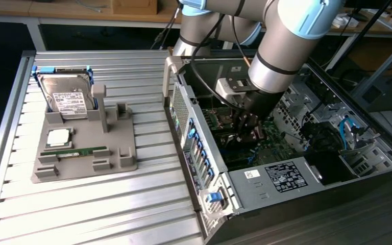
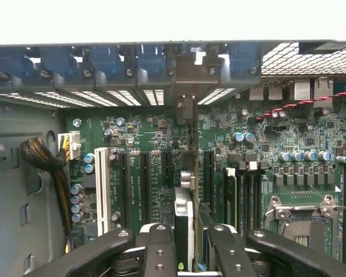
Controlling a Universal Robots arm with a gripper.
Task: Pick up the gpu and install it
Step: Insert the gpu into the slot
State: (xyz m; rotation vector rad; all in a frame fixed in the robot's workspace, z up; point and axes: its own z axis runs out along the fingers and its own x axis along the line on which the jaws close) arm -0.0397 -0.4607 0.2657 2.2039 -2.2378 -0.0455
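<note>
Install step underway: we've got gripper (image 2: 191, 245) clamped on gpu (image 2: 187, 190), edge-on over mobo slots (image 2: 144, 179) inside case (image 1: 203, 168). Next needs bracket & slot alignment, we judge.

You see a ribbed metal table (image 1: 80, 204) carrying a grey parts tray (image 1: 114, 153) and, at the exterior view's right, an open computer case (image 1: 264, 199).

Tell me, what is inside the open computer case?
Inside the computer case are the green motherboard and the claw holding the gpu edge-on. The slot beneath is covered.
</note>
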